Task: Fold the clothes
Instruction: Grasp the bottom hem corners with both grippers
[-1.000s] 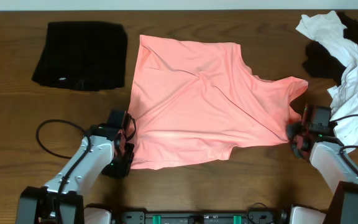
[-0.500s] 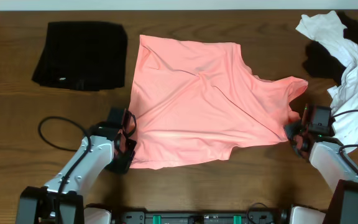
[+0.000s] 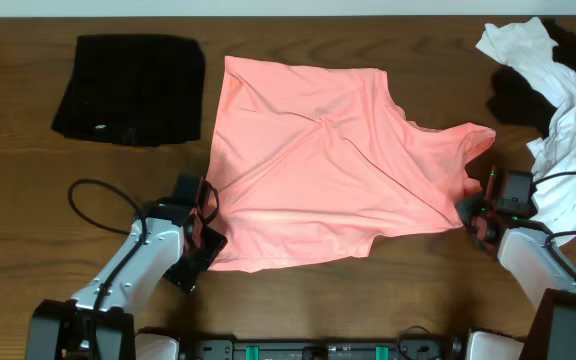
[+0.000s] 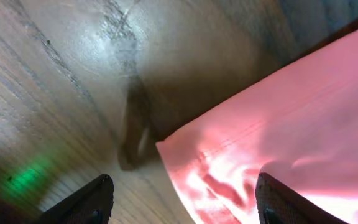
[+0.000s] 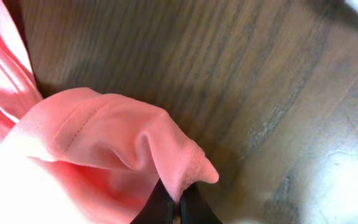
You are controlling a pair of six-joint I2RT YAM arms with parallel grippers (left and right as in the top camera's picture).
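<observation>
Four garments on tabletop (image 3: 28,180): one salmon-pink T-shirt (image 3: 318,170), one black rectangle (image 3: 128,88) far left, one white garment (image 3: 563,110) and one crumpled black garment (image 3: 513,100) far right. Two claws.
T-shirt spread at centre, wrinkled, diagonal creases.
Left claw (image 3: 203,245) spread wide, shirt's near-left hem corner between fingers, unpinched.
Right claw (image 3: 476,215) clamped on bunched fold at shirt's right edge.

Black garment (image 3: 513,100) at the overhead view's right edge, partly beneath the white cloth (image 3: 568,110) (outline unclear)
</observation>
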